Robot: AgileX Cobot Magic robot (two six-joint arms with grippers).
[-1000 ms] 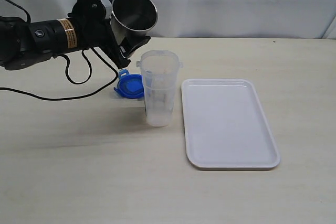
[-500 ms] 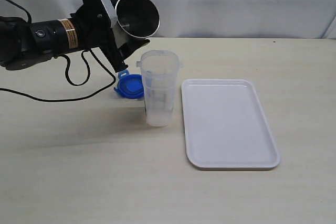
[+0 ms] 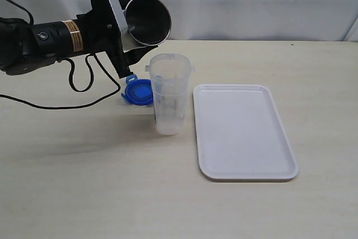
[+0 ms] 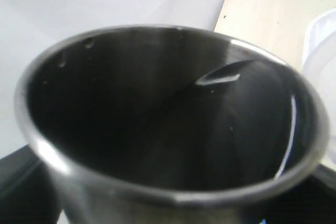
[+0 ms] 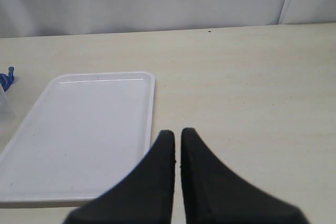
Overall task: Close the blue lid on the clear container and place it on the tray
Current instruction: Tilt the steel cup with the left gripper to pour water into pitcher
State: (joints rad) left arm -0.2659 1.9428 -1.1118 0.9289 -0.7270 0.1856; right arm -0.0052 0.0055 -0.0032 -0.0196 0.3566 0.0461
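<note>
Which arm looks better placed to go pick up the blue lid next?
Probably the right: the right end effector is shut and empty near the tray. The left end effector hangs closer to the blue lid but is holding a steel cup.

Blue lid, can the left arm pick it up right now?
Probably not yet. The left gripper is clamped on the steel cup, so it has no free grip. The blue lid itself lies uncovered on the table, close by.
</note>
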